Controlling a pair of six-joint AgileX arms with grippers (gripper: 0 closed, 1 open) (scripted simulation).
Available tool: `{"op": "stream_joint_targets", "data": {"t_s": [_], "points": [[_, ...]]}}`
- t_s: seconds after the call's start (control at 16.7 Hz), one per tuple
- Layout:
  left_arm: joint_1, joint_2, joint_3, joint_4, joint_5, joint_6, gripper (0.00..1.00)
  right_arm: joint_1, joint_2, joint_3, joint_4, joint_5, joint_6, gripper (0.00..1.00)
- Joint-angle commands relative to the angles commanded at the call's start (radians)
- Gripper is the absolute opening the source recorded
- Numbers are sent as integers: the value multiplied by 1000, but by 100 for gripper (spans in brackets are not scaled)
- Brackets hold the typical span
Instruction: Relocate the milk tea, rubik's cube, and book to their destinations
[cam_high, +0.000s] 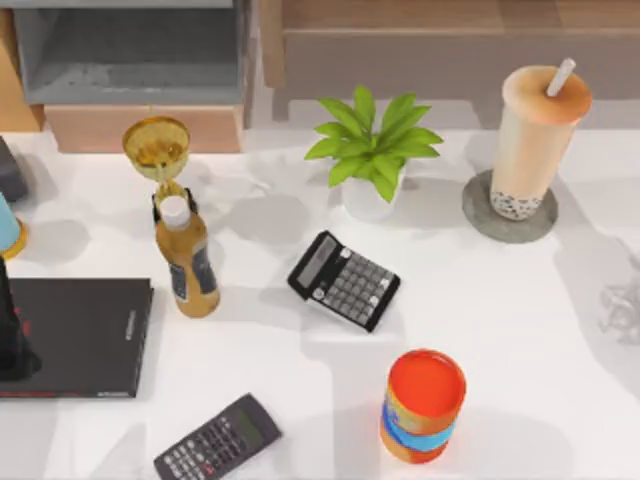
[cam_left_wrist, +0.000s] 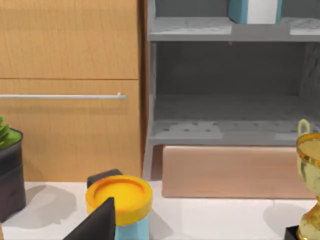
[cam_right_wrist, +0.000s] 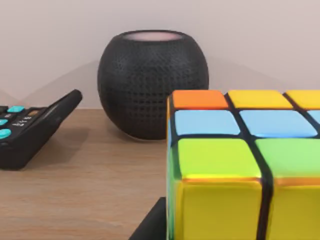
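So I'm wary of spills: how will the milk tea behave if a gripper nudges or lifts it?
The milk tea is tall and narrow, standing on a small grey coaster, so a push near the lid would probably tip it. It looks full, so likely heavy for its size. The smooth clear plastic wall may be slippery and could flex if squeezed.

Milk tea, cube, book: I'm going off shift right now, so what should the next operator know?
Left gripper: faces the shelf unit, beside a yellow-lidded cup.
Right gripper: close against the rubik's cube on a wooden surface, near a black speaker; a grasp can't be confirmed.
Milk tea: on the grey coaster, top view's right.
Book: on the white table.
Done, apparently: milk tea, book.
Left: confirm the cube.
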Motion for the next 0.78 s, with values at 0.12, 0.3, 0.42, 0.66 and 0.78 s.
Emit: {"op": "stream_joint_targets", "data": {"t_s": [0.12, 0.3, 0.42, 0.66, 0.78], "points": [[0, 0, 0, 0, 0, 0, 100, 0, 0, 0, 0, 0, 0, 38], [0, 0, 0, 0, 0, 0, 100, 0, 0, 0, 0, 0, 0, 60], [0, 0, 0, 0, 0, 0, 100, 0, 0, 0, 0, 0, 0, 75], [0, 0, 0, 0, 0, 0, 100, 0, 0, 0, 0, 0, 0, 100], [0, 0, 0, 0, 0, 0, 100, 0, 0, 0, 0, 0, 0, 100]]}}
